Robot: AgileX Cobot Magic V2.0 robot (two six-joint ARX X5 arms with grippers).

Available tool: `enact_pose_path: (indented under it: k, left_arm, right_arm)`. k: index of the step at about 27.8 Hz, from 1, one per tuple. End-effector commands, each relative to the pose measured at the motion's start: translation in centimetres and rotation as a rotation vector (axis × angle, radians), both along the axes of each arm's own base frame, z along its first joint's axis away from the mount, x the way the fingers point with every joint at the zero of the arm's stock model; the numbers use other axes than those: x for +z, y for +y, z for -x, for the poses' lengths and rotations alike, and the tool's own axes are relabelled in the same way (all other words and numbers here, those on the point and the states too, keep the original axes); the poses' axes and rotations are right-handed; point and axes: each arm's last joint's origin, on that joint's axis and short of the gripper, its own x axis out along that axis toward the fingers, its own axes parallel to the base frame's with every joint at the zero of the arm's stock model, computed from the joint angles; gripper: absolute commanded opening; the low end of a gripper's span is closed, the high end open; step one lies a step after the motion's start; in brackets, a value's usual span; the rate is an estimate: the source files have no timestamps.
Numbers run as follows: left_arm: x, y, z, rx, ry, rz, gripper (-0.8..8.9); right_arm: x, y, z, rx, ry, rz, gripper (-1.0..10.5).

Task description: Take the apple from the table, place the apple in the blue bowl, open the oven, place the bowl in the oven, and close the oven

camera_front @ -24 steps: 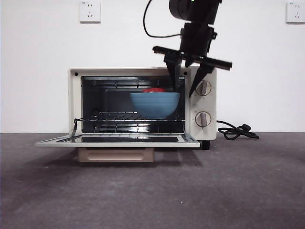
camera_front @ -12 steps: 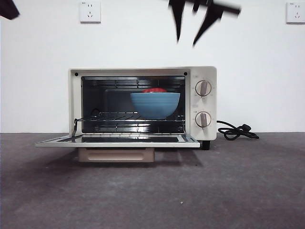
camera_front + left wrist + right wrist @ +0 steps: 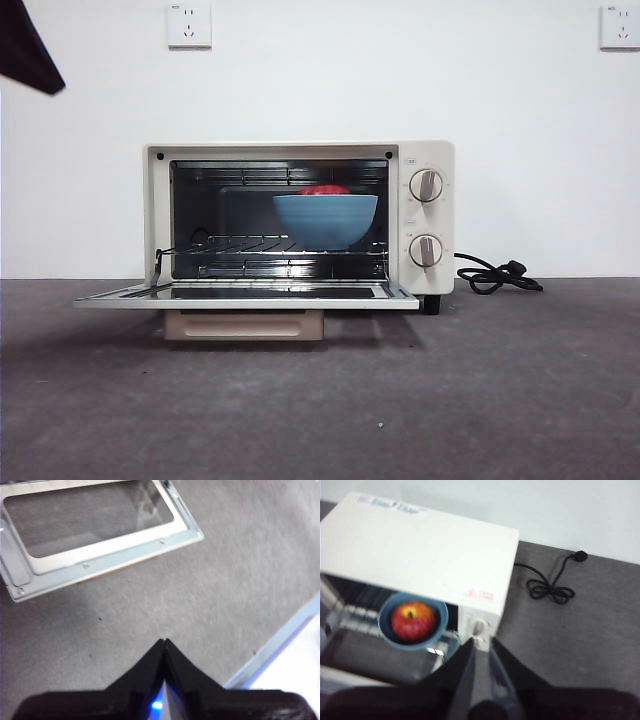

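Oven (image 3: 298, 215) door (image 3: 245, 293) lies open; blue bowl (image 3: 325, 220) fills the rack's right.

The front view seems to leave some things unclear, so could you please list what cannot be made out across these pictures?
- Round red apple: in the front view, only its top shows above the rim of the light-blue round bowl.
- Cream-white boxy oven: its knob markings are too small to read in the front view.
- Right end effector: absent from the front view, blurred in the right wrist view.
- Oven door handle: hidden beneath the lowered door in the left wrist view.
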Motion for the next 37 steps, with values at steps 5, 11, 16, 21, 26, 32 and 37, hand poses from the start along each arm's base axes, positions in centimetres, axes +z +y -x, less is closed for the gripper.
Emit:
enact_pose_path:
  k: [5,11,16,21,26,32,37]
  left_arm:
    - [-3.4,2.1,-3.1,0.058,0.148,0.113,-0.06]
    - [-6.9,2.9,-5.6,0.097,0.28,0.118,-0.06]
    - [-9.9,2.9,-7.3,0.096,0.383,0.097,-0.06]
    - [-12.6,3.0,-8.5,0.111,0.451,0.048,-0.06]
    - [-13.9,3.3,-9.6,0.165,0.459,0.07,-0.06]
    - [-14.5,4.1,-10.5,0.261,0.47,0.111,-0.06]
    - [-14.9,5.0,-10.8,0.336,0.499,0.143,-0.06]
  right_arm:
    - [1.6,-2.6,3.6,0.051,-0.014,0.058,-0.1]
    - [2.7,-4.8,6.7,0.078,-0.032,0.03,-0.1]
    - [3.4,-6.7,9.2,0.077,-0.051,0.017,-0.1]
    - [4.1,-8.4,11.4,0.092,-0.093,-0.027,-0.1]
    - [4.5,-9.8,13.3,0.104,-0.133,-0.068,-0.1]
    - [4.9,-11.1,15.1,0.102,-0.168,-0.115,-0.1]
    - [5.0,-11.7,15.9,0.098,-0.187,-0.136,-0.1]
